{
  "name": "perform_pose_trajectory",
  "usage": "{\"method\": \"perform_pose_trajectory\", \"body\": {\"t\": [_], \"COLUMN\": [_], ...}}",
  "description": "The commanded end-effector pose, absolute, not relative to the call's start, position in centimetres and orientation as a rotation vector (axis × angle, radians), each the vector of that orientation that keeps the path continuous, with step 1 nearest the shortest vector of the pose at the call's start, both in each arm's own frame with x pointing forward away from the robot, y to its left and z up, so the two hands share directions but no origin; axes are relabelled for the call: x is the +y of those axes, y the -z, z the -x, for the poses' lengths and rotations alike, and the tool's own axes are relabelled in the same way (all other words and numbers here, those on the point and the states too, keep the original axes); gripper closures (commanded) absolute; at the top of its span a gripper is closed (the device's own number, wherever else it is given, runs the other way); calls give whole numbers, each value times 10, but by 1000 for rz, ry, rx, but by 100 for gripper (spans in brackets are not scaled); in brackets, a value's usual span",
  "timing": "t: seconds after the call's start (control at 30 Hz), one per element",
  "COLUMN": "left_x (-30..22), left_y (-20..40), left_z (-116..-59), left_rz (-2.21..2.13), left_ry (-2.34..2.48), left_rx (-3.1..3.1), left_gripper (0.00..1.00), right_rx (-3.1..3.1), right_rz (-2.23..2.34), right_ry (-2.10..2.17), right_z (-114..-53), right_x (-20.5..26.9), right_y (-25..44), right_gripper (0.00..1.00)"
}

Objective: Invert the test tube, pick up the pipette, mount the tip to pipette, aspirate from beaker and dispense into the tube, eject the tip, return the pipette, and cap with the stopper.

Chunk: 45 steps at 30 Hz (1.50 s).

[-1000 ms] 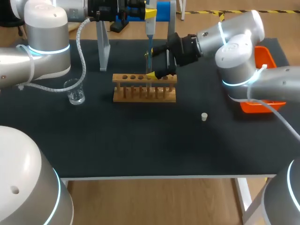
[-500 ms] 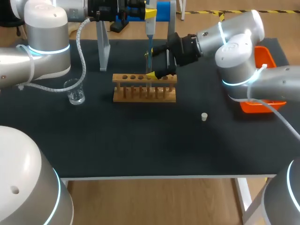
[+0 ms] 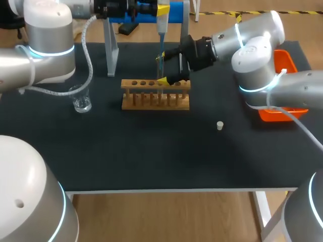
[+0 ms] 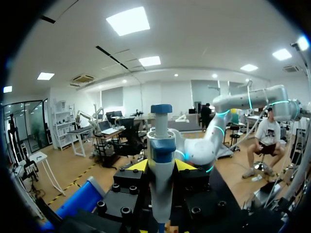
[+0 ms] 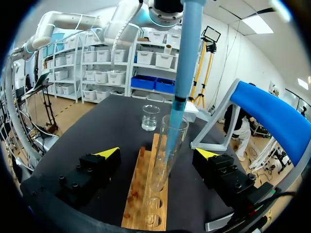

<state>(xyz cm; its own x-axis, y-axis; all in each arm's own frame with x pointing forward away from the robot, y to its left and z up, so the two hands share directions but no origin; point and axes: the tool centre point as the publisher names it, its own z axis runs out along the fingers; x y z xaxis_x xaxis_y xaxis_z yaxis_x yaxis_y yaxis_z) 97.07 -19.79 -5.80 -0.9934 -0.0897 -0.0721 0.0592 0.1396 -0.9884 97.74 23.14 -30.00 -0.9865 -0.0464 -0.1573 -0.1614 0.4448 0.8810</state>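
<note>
The left arm [image 3: 48,45] enters from the left, wrist level along the far edge. The left gripper [image 3: 161,10] is clamped from both sides on the pipette [image 4: 161,145]. The right arm [image 3: 255,50] reaches leftward to far mid-table. The right gripper [image 3: 160,69] has its fingers spread wide.

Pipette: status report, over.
Left gripper shut on pipette, its tip inside the tube. Right gripper open, flanking tube in rack. Stopper lies clear.
</note>
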Motion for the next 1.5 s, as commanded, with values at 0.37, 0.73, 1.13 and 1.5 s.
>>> {"method": "perform_pose_trajectory", "body": {"t": [0.37,0.73,1.13,1.5], "left_x": [-201,-206,-199,-160], "left_y": [31,15,-11,17], "left_z": [-963,-957,-934,-877], "left_rz": [17,7,6,206], "left_ry": [1935,1897,1823,1778], "left_rx": [2282,2283,2237,2217], "left_gripper": [100,100,100,100], "right_rx": [2575,2575,2575,2575], "right_rz": [187,187,187,187], "right_ry": [-1589,-1589,-1589,-1589], "right_z": [-978,-978,-978,-978], "right_x": [231,231,231,231], "right_y": [300,300,300,300], "right_gripper": [0,0,0,0]}}
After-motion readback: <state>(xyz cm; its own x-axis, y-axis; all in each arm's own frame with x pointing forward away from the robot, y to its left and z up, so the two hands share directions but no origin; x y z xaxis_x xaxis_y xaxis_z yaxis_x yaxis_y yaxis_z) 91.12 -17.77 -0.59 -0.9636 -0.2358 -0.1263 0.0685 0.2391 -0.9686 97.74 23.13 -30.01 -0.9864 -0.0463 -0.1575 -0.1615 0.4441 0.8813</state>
